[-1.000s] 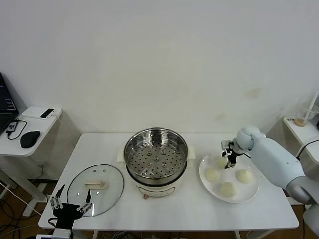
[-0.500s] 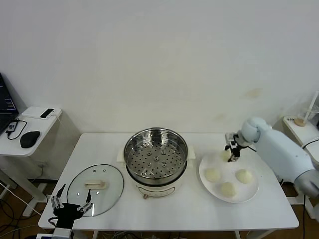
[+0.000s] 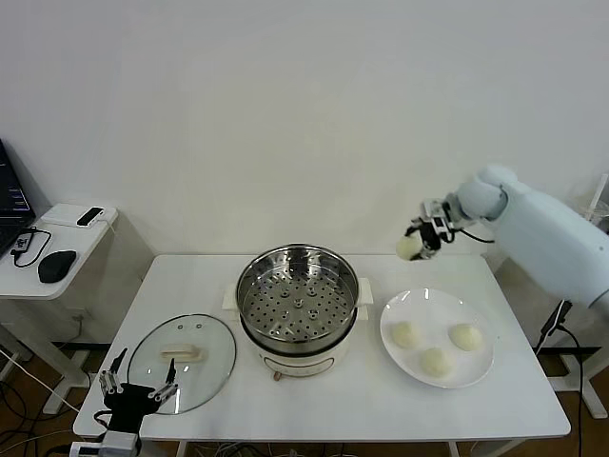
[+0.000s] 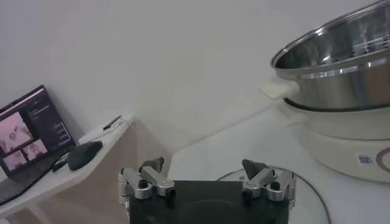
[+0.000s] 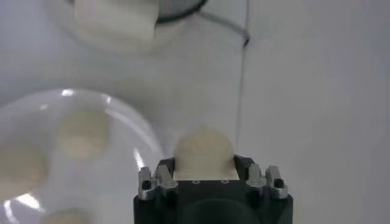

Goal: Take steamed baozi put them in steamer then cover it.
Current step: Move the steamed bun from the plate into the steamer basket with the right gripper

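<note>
My right gripper [image 3: 416, 242] is shut on one cream-white baozi [image 3: 408, 248] and holds it in the air, above the table between the steamer [image 3: 298, 305] and the white plate [image 3: 481, 366]. The held baozi fills the jaws in the right wrist view [image 5: 204, 152]. Three baozi [image 3: 435, 361] lie on the plate. The steamer's perforated tray is bare. The glass cover [image 3: 182, 361] with its cream handle lies flat on the table left of the steamer. My left gripper [image 3: 138, 395] is open and idle at the table's front left corner, over the cover's edge.
A side desk [image 3: 57, 248] with a mouse and a laptop stands to the left. Another small table [image 3: 580, 249] stands at the far right. The white wall is close behind the table.
My right gripper has lifted one baozi off the plate and carried it up and toward the steamer. The left arm has not moved.
</note>
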